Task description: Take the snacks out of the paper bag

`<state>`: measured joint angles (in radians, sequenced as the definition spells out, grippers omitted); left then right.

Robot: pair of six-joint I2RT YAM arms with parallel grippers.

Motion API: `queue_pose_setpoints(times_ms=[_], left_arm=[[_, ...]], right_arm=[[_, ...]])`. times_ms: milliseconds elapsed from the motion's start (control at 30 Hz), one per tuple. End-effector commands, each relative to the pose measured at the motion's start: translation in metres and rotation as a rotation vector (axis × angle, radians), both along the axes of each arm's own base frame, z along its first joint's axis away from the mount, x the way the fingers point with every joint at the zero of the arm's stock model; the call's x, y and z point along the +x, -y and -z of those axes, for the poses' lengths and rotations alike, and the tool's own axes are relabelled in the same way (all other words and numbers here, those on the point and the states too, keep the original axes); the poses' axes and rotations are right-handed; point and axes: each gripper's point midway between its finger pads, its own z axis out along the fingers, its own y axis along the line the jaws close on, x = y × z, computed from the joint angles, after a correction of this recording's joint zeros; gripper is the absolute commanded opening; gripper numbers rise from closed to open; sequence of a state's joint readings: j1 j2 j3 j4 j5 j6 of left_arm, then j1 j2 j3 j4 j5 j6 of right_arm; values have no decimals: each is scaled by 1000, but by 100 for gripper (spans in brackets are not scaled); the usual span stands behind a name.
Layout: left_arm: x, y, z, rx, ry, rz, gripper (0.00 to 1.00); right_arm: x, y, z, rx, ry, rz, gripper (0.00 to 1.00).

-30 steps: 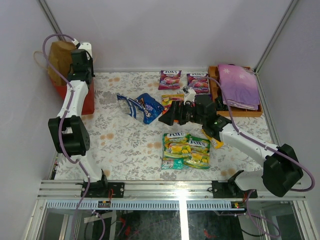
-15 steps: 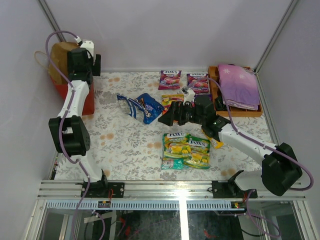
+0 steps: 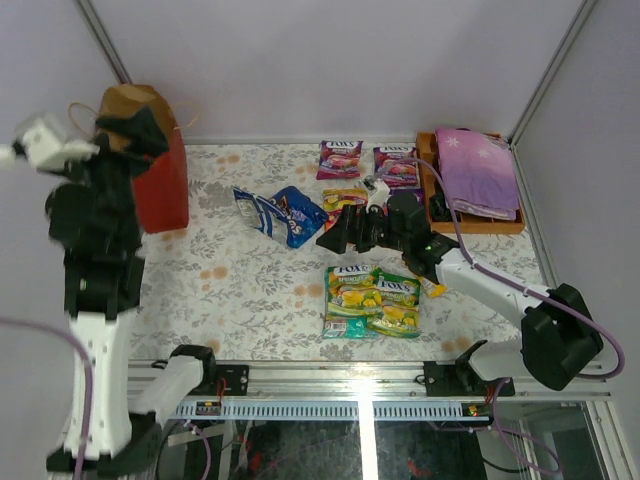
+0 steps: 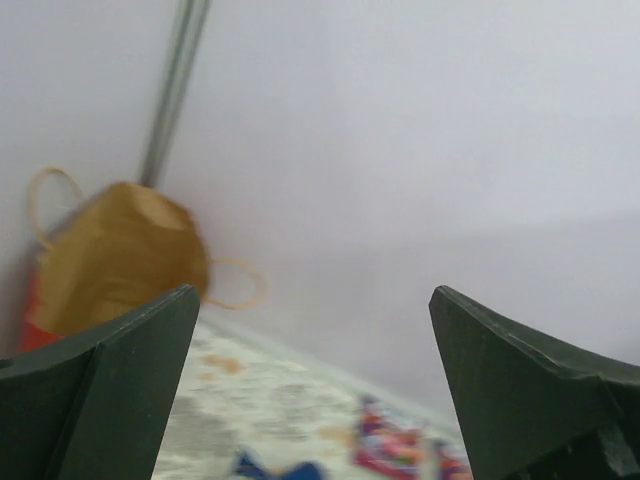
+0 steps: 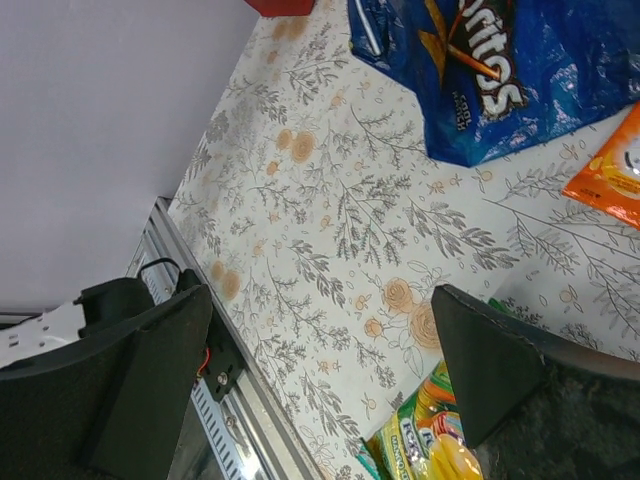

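At the far left corner of the table, the paper bag [image 4: 115, 260] is standing upright, ahead and left of my left claw [image 4: 312, 292], which I am holding released and empty, nearer than my right claw [image 5: 322, 295], hanging equally released by the Doritos bag [image 3: 285, 212].

Paper bag [image 3: 160, 185] red outside, brown kraft at top. Doritos bag [image 3: 285, 215] blue. Two purple pouches [image 3: 340, 158], orange pouch [image 3: 345, 198], green-yellow pouches [image 3: 372, 300]. Tablecloth [image 3: 250, 290] white, grey leaf print, peach flowers. Cloth [image 3: 475, 170] purple, white flowers. Tray [image 3: 495, 228] brown wood.
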<state>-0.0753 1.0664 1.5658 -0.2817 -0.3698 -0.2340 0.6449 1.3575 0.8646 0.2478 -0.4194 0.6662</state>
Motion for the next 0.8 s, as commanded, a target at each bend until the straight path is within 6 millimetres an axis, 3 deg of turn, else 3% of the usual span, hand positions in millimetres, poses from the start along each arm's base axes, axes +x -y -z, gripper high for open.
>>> queue_pose_setpoints(times_ms=[0,133,300,467,600,733,767], left_arm=[[-11,58,83,-392,-43,309,100],[-8,89,188,-542,-241,414,100],[9,108,265,-680,-317,453,100],[34,129,312,-712,-426,478,100],[53,136,331,-705,-471,471,100],[71,139,336,-670,-496,460,100],[75,141,337,-662,-506,462,100]], right_arm=[[10,10,-22,36,74,88,100],[10,23,-30,27,100,147,99],[8,31,-35,38,115,178,99],[12,33,-21,-1,95,201,99],[28,27,10,-115,45,193,100],[62,15,26,-205,54,192,96],[78,10,17,-211,74,194,94]])
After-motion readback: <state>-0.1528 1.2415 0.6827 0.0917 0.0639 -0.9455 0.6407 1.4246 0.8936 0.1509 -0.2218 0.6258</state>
